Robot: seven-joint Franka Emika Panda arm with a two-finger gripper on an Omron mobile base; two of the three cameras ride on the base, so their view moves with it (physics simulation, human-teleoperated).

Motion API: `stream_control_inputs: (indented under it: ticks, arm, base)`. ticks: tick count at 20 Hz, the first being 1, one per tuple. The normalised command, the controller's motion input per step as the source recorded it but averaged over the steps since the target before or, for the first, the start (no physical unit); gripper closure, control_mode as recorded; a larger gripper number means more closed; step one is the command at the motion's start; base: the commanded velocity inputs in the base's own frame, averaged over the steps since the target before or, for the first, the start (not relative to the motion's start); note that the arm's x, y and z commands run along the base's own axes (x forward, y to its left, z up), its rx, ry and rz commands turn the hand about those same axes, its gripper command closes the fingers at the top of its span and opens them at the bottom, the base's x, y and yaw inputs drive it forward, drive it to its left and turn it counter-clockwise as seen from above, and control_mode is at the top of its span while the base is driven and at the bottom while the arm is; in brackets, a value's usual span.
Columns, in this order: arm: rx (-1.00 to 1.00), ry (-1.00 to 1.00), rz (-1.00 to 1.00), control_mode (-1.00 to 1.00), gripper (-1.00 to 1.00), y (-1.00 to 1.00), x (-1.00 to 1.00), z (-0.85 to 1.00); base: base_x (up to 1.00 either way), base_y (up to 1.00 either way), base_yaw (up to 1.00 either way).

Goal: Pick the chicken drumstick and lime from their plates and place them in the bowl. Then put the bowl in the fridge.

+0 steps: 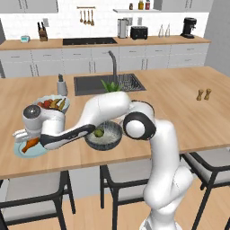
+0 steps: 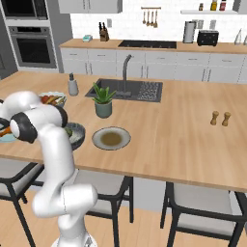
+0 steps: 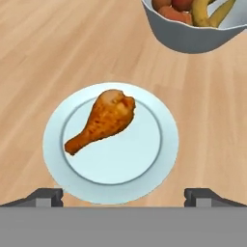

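Drumstick (image 3: 102, 123) lies untouched on the light blue plate (image 3: 161, 166) under the wide-open, empty tool (image 3: 123, 197), while the lime (image 1: 98, 132) already sits in the dark bowl (image 1: 110, 142) on the surface (image 1: 179, 108); drumstick transfer and fridge placement remain.

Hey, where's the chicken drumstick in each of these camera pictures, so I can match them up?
Left base view: the chicken drumstick lies at the far left, on the light blue plate, under the arm's hand.
Right base view: partly hidden by the arm, a sliver of it shows at the far left edge, on that plate.
Hand view: it lies centre-left, on that plate, above the open tool.
Shared landmark: the fruit bowl, just beyond the plate.
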Motion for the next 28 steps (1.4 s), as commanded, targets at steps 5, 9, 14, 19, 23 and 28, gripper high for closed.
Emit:
stream_control_inputs:
  ticks: [5, 9, 14, 19, 23, 28]
  arm:
    - [0.00, 0.00, -0.06, -1.00, -1.00, 0.11, 0.44, -0.33]
    - [0.00, 0.00, -0.06, -1.00, -1.00, 0.26, 0.41, -0.17]
    - [0.00, 0.01, -0.07, -1.00, -1.00, 0.35, 0.34, -0.08]
    - [-0.02, 0.16, -0.06, -1.00, -1.00, 0.14, 0.05, -0.38]
    - [-0.05, 0.13, -0.02, -1.00, -1.00, -0.02, 0.00, -0.56]
    - [-0.02, 0.00, -0.06, -1.00, -1.00, 0.04, 0.27, -0.17]
  base:
    - [0.00, 0.00, 0.00]
    - [0.00, 0.00, 0.00]
    - [0.00, 0.00, 0.00]
    - [0.00, 0.00, 0.00]
    - [0.00, 0.00, 0.00]
    - [0.00, 0.00, 0.00]
